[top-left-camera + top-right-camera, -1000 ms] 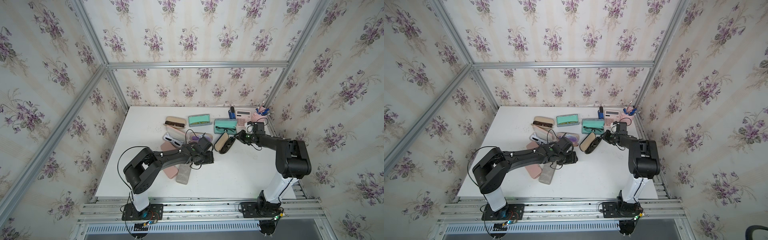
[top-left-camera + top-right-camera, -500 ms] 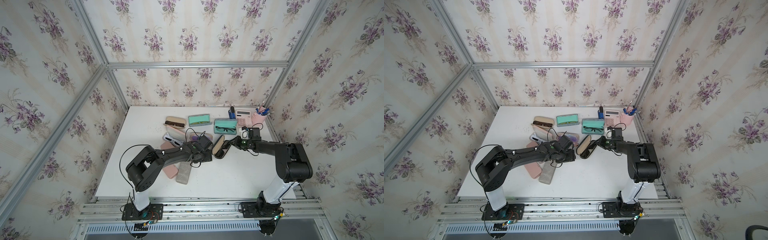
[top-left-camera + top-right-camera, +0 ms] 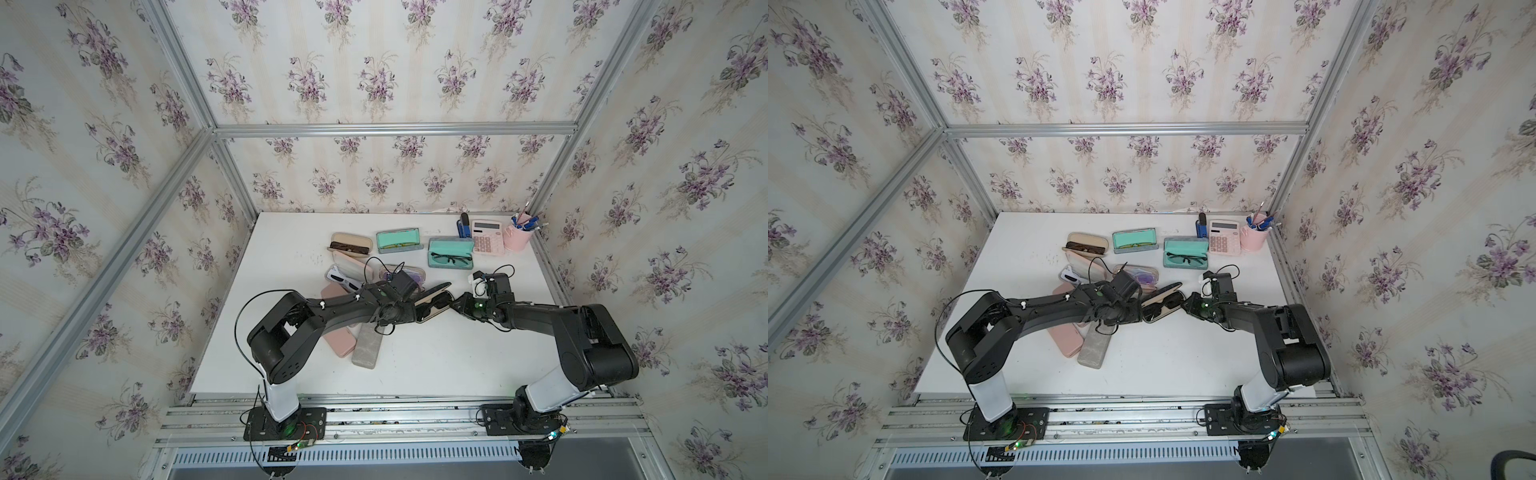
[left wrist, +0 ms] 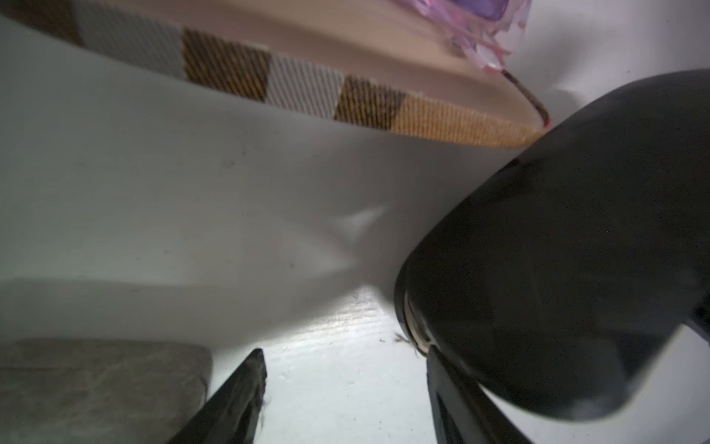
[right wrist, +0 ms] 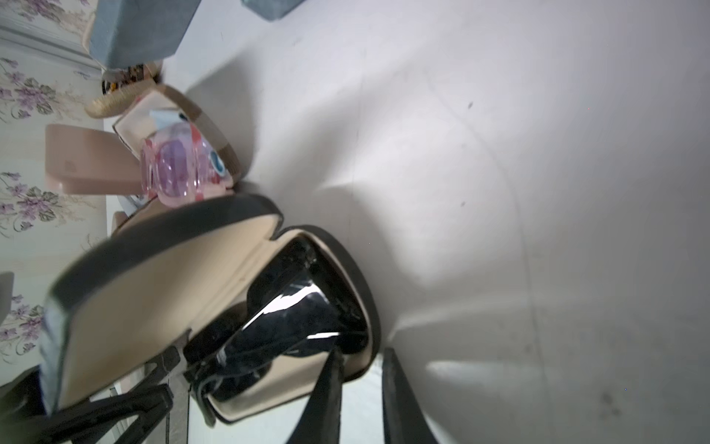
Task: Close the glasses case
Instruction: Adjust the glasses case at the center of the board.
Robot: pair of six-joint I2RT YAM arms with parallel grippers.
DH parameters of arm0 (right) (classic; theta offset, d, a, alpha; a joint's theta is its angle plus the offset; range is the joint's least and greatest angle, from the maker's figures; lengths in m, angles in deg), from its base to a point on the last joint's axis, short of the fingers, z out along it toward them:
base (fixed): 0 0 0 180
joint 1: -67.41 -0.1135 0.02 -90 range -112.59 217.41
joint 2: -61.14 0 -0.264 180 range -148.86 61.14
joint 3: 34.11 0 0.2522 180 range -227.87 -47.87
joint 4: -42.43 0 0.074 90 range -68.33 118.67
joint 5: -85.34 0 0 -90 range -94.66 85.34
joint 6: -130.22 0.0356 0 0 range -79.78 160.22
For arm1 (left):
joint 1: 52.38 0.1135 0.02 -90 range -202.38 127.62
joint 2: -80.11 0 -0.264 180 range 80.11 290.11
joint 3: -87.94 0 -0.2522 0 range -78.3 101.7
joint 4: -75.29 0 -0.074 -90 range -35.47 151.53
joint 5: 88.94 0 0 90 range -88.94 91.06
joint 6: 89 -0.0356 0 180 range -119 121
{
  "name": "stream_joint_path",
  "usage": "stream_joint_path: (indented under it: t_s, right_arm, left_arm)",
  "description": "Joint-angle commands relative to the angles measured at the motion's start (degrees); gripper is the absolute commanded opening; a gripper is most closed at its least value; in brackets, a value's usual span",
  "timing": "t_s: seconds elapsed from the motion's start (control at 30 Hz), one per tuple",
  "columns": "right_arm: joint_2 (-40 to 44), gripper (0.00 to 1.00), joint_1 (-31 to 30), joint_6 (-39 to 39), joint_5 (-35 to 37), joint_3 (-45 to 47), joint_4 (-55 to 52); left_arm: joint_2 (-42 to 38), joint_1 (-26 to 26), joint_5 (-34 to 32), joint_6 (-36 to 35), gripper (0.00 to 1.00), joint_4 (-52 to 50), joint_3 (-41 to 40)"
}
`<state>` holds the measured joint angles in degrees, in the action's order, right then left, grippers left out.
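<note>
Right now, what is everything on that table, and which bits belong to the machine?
black glasses case: one, black with cream lining, open, dark sunglasses inside, table centre
teal-lined cases: two, teal, open, back
tan case: one, tan, open, back, beside those
checked case: one, brown-white, open, pink glasses inside, behind the black one
white sunglasses: one, white, beside the left arm
pink cases: at least two, pink, closed, by that arm
grey case: one, grey, closed, partly under it
calculator, stapler, pen cup: one each, pink, blue, pink, far corner
table: one, white
left gripper: open, at the black case's end
right gripper: pinching that case's rim
</note>
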<state>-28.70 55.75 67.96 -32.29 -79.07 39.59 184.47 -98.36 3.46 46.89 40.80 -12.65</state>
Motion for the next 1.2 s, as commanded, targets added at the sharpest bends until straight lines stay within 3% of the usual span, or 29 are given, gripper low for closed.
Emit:
stream_joint_path:
  t_s: [0.0, 0.53, 0.77, 0.97, 1.17]
  right_arm:
    - [1.95, 0.2, -2.03, 1.8, 2.09, 1.93, 0.68]
    - [7.05, 0.23, -14.69, 11.01, 4.86, 10.61, 6.66]
    - [17.06, 0.3, -16.44, 11.95, 5.91, 12.92, 1.98]
    - [28.77, 0.4, -16.38, 9.34, 8.02, 9.77, -8.14]
    - [24.68, 0.5, -13.9, 1.35, 9.42, -2.29, -15.66]
  left_arm:
    - [-0.34, 0.05, -1.03, -1.14, 0.69, -0.19, -0.18]
    - [-6.94, 1.14, -4.94, -2.64, 0.71, -2.21, -3.13]
    - [-10.64, 1.15, -5.2, -3.08, 0.71, -1.68, -5.93]
    - [-15.55, 0.98, -4.05, -0.61, 0.71, -0.49, -9.71]
    - [-18.06, 0.38, 1.94, 7.05, 0.72, 5.47, -13.94]
